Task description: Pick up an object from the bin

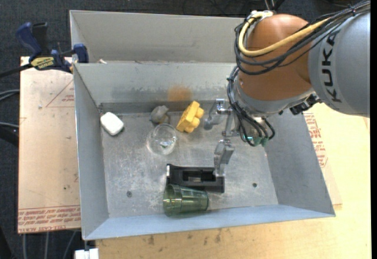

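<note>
Here's the arm (pixel 330 57) reaching in from the right, its orange cover hanging over the right half of the bin (pixel 126 175), and the hand (pixel 222 158) is down low, just above the bin's floor. Its tip sits right at the right end of the black block (pixel 194 178), which lies flat near the front wall; touching or a shade apart, hard to call from this angle. Is the hand released or clenched? Can't tell (the metal parts overlap from up here), and nothing shows as grasped. Tucked against the block's front edge lies a green cup (pixel 185 201), tipped on its side with its mouth to the right. Further back, left of the hand, a clear glass (pixel 162 138) sits mid-floor. Behind that, a yellow piece (pixel 190 117) rests just beside a grey stone (pixel 159 114), near the back wall. Over at the left, well apart from all of it, a white piece (pixel 112 123) lies alone.
</note>
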`<action>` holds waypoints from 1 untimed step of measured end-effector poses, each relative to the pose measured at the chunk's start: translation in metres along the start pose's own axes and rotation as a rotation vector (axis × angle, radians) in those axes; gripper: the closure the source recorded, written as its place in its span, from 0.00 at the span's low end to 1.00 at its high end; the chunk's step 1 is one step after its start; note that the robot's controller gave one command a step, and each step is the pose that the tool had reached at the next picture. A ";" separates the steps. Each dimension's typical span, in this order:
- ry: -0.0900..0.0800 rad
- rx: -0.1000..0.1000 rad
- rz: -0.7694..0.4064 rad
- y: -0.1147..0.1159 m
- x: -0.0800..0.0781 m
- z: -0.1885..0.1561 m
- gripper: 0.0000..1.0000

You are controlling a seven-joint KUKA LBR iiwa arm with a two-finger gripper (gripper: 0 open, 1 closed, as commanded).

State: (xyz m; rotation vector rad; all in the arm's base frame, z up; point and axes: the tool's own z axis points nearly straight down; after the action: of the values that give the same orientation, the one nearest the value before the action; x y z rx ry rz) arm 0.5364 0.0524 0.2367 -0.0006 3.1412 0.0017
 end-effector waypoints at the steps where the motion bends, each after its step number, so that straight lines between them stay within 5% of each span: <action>1: -0.007 0.000 -0.021 -0.002 0.012 0.045 0.00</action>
State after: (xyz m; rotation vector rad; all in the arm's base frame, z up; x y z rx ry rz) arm 0.5248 0.0503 0.1921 -0.0334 3.1341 0.0021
